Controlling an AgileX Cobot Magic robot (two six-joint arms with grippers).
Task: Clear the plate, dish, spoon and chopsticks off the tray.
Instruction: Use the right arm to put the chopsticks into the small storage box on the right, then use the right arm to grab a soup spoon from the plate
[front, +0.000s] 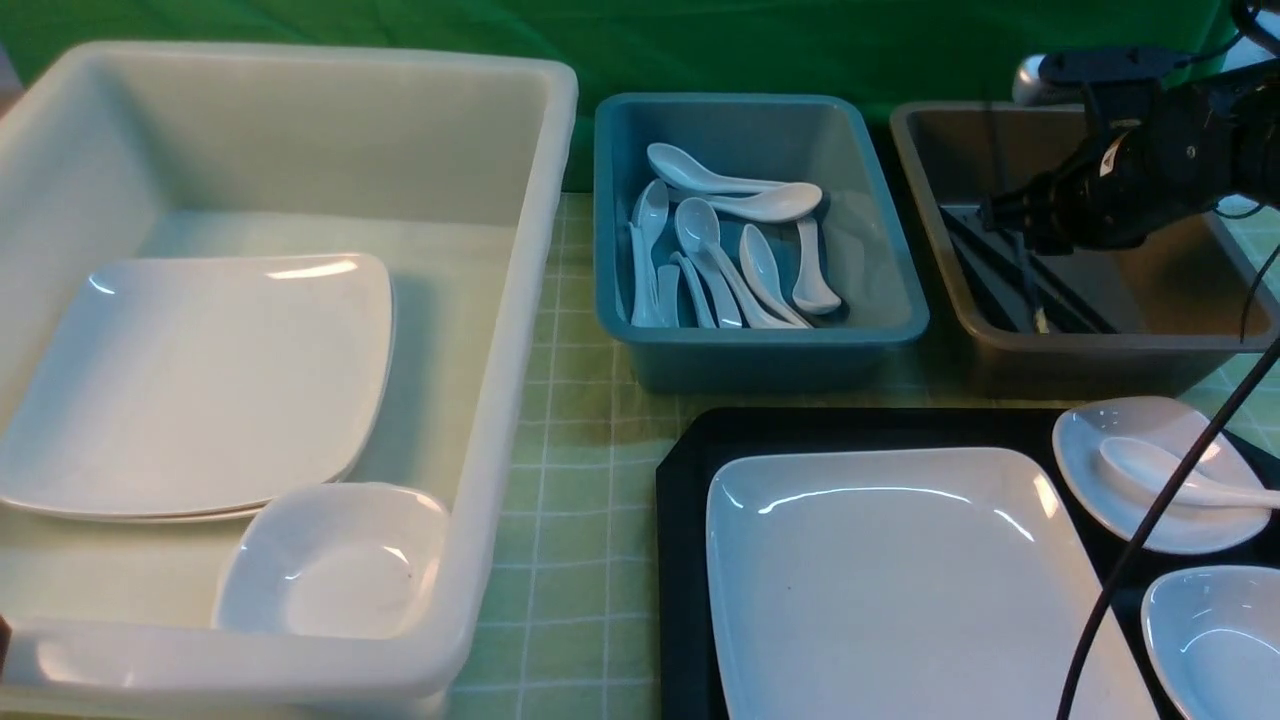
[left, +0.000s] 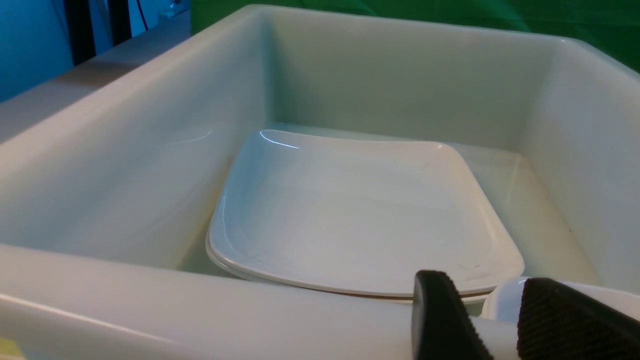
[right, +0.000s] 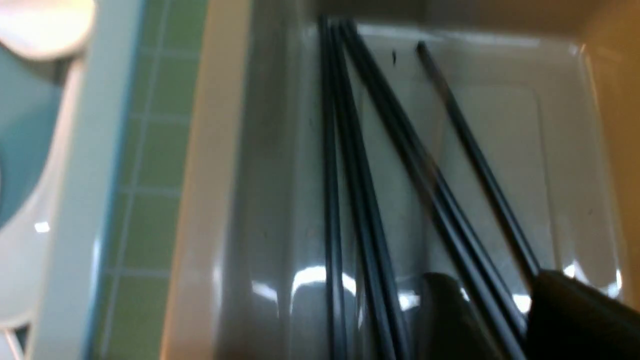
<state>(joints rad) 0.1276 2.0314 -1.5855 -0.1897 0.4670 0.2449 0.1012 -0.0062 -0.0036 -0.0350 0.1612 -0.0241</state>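
The plate (front: 900, 580) lies nearest, on the tray (front: 685, 520) at near right. The spoon (front: 1170, 475) rests in a small dish (front: 1110, 440) at the tray's far right corner. Beyond it, the right arm reaches leftward over the brown tub (front: 1100, 360), tilted down. The right gripper (right: 492, 287) has its jaws parted and clamps nothing. The chopsticks (right: 435, 190) lie on the tub floor and run through the gap, one ending beside a finger. Only the left wrist view shows the left gripper (left: 482, 295): its jaws are apart and empty, at the near rim of the white tub (left: 150, 300), which holds stacked plates (left: 360, 210).
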